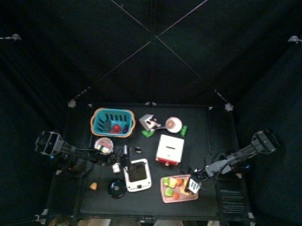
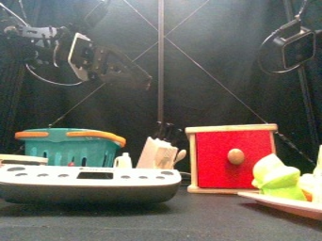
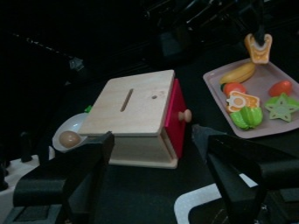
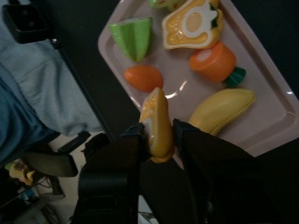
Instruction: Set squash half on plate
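My right gripper (image 4: 156, 144) is shut on a yellow-orange squash half (image 4: 156, 122) and holds it above the pink plate (image 4: 263, 87). The left wrist view shows the squash half (image 3: 257, 48) hanging over the plate's far end (image 3: 212, 80). In the top view the right gripper (image 1: 196, 179) is over the plate (image 1: 179, 196) at the table's front right. The plate holds a green wedge (image 4: 132, 37), a yellow-orange cut piece (image 4: 193, 22), an orange carrot in two pieces and a banana (image 4: 222, 109). My left gripper (image 3: 155, 138) is open and empty, facing the wooden box.
A wooden box with a red face (image 3: 146, 114) stands mid-table next to the plate. A teal basket (image 1: 112, 122) is at the back left. A white scale (image 1: 136, 175) lies at the front. A person's sleeve (image 4: 30, 105) shows beyond the table edge.
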You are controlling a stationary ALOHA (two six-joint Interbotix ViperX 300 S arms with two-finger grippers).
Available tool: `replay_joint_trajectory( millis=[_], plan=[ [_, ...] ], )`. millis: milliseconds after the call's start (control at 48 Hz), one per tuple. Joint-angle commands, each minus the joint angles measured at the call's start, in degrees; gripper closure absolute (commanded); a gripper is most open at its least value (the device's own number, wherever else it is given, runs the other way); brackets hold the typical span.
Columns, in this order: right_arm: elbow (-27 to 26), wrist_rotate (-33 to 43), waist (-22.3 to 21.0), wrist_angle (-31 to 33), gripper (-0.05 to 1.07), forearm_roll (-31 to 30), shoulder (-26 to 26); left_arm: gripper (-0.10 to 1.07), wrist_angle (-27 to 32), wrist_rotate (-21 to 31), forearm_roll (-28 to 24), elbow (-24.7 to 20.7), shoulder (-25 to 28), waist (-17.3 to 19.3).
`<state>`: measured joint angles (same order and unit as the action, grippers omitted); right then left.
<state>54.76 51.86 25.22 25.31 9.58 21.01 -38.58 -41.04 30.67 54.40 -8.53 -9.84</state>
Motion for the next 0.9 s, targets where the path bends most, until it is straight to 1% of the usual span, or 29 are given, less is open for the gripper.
replay_joint_trajectory(
  millis=[0, 146, 354, 521, 875],
  plan=[
    [-2.11, -0.09, -0.09, -0.18, 0.39, -1.05, -1.41, -0.06, -0.18, 0.00, 0.97, 0.09, -0.88, -0.79],
    [-3.34, -0.09, -0.35, 0.09, 0.35, -2.02, -3.43, -0.06, -0.18, 0.00, 3.69, 0.97, -0.88, -1.85],
    [-3.78, -0.35, -0.97, 0.44, 0.21, -2.55, -4.39, -0.06, -0.18, -0.09, 5.71, 1.58, -0.88, -2.02],
    [-3.87, -0.26, -0.97, 0.53, 0.12, -3.34, -4.31, -0.06, -0.18, -0.09, 5.45, 1.67, -1.05, -2.37],
    [-4.22, -0.26, -2.37, 3.16, 0.11, -5.62, -4.31, -0.06, -0.18, -0.09, 5.54, 2.20, -1.23, -2.46]
  ],
)
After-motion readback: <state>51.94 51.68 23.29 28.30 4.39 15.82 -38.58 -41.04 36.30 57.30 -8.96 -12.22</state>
